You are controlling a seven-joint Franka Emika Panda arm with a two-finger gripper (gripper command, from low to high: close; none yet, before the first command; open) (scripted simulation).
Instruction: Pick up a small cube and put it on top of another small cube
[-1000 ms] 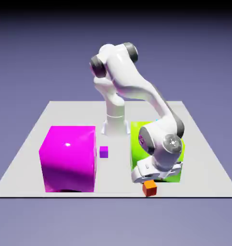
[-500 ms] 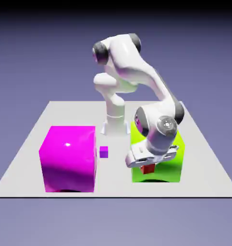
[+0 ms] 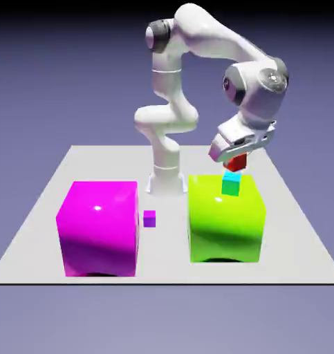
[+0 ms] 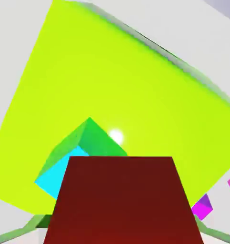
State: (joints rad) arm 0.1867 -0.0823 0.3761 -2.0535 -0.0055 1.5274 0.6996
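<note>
my claw (image 3: 236,160) is closed on the small orange-red cube (image 3: 236,163), held high so it can clear the small teal cube (image 3: 231,184), its likely seat, on the lime-green cube (image 3: 225,225).

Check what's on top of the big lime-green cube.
The small teal cube sits on the big lime-green cube. In the hand view, the held red cube hides part of the teal cube and of the green top.

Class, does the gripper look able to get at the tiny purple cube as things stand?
Probably not yet: the gripper already holds the orange-red cube, though nothing visible covers the tiny purple cube.
</note>
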